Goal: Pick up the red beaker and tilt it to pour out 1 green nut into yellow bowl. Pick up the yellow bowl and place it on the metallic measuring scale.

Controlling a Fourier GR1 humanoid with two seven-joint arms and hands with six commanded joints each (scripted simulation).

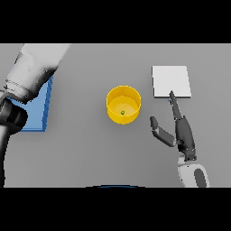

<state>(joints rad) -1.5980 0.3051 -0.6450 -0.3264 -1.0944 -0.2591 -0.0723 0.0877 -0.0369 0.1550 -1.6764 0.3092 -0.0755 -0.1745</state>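
With 1 green nut [122, 113] in the yellow bowl [123, 104] at mid-counter, I hold my right hand [180, 131] beside it, fingers released and spread to grasp; the scale [171, 81] waits just beyond.

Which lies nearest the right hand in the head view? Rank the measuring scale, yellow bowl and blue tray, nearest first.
From the right hand:
1. Measuring scale, just beyond its straight fingertips, to the right.
2. Yellow bowl, centre of the table, holding a green nut.
3. Blue tray, far left, partly under the left arm.

Grey table [90, 153], blue tray [38, 113] at left
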